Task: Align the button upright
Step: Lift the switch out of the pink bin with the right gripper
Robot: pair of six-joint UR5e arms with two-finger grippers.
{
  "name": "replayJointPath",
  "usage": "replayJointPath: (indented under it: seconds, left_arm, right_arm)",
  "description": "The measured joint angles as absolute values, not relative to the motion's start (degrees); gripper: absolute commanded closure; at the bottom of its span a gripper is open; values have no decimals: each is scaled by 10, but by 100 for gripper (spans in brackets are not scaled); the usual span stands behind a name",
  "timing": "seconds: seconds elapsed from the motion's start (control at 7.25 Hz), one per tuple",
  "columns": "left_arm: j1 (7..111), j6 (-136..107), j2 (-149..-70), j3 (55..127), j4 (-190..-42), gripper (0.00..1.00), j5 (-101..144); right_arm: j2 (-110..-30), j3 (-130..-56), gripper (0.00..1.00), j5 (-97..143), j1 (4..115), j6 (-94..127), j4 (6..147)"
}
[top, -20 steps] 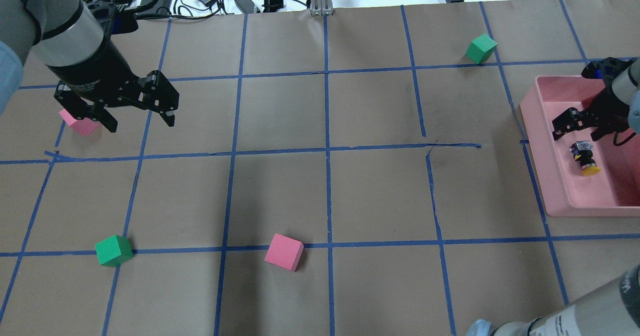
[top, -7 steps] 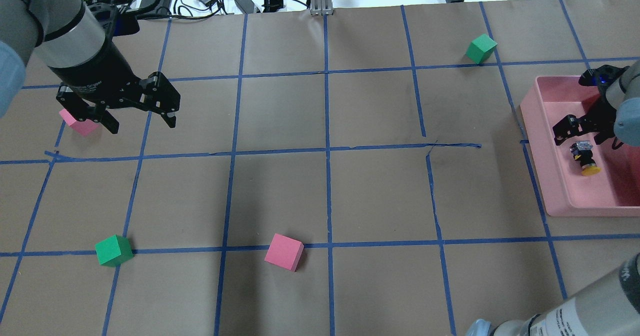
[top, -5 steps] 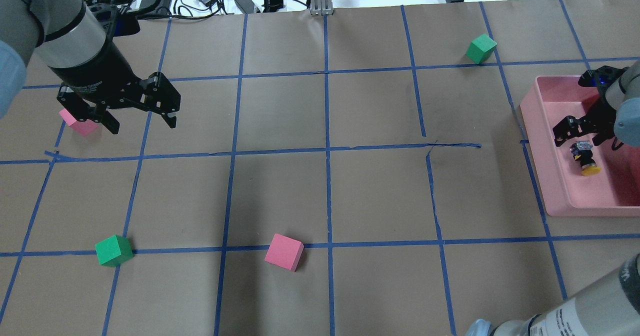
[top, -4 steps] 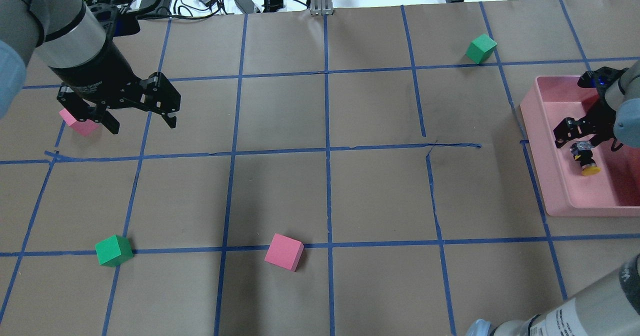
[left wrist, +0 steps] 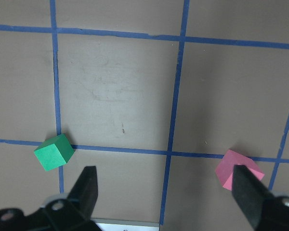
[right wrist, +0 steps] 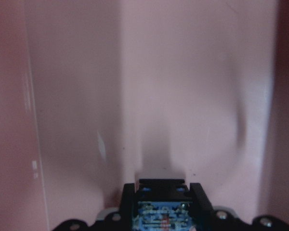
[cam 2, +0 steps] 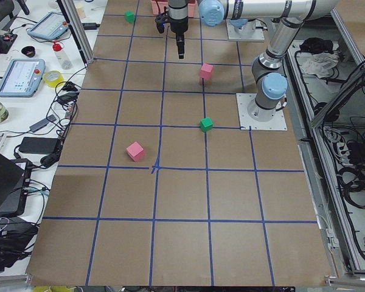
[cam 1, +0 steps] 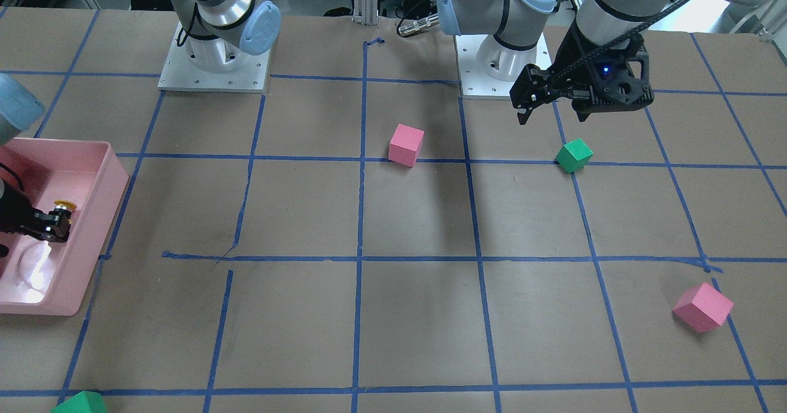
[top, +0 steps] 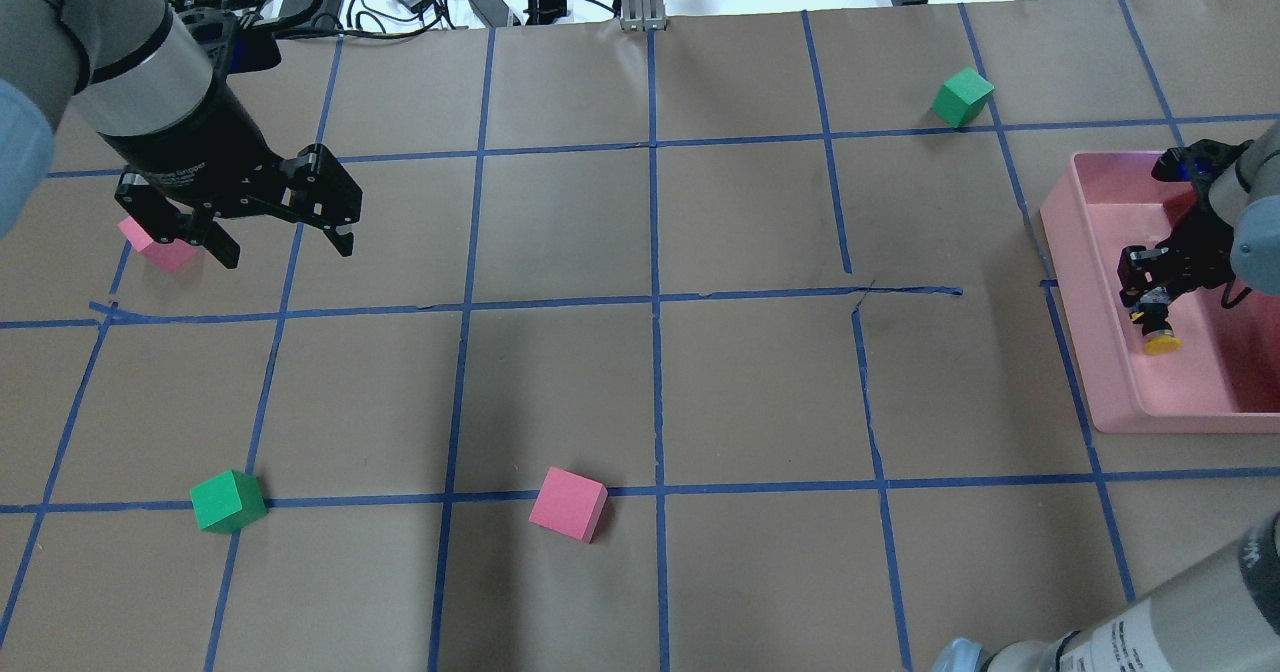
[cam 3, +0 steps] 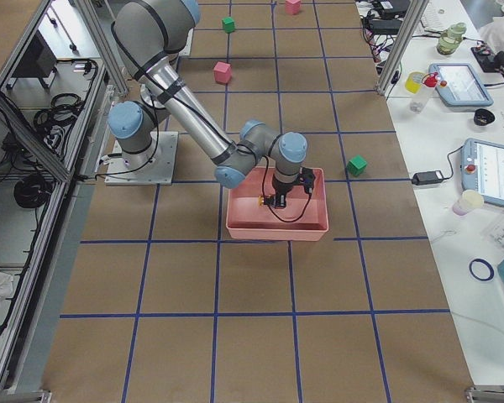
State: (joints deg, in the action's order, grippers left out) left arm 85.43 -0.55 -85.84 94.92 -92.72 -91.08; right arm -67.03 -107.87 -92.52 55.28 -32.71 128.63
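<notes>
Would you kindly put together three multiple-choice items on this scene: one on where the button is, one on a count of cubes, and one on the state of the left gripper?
1. Where is the button?
A. on the brown paper
B. inside the pink bin
C. on top of a green cube

2. How many pink cubes are in view?
A. two
B. three
C. five

3. How do the jaws of the left gripper stand?
A. shut on a pink cube
B. shut on nothing
C. open, holding nothing

Answers:
1 B: the overhead view shows its yellow cap within the bin's walls.
2 A: the front-facing view shows just two.
3 C: the left wrist view shows the jaws spread wide with only paper between them.
</notes>
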Motion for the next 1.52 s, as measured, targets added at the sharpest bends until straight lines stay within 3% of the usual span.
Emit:
replayJointPath:
  seconds: [0.55,1.1,1.52]
  left_arm:
    - [855,-6,-859,949,-927,0,-911]
    - [855,-4,-858,949,-928,0,-912]
    - [855,-4,-858,949,-928,0,-913]
  right_arm:
    - [-706,-1065,100,-924,554,-326,1234]
    - [-741,-951,100,-925,602,-318,1091]
    - [-770,-900,100,-933,718,-205,1020]
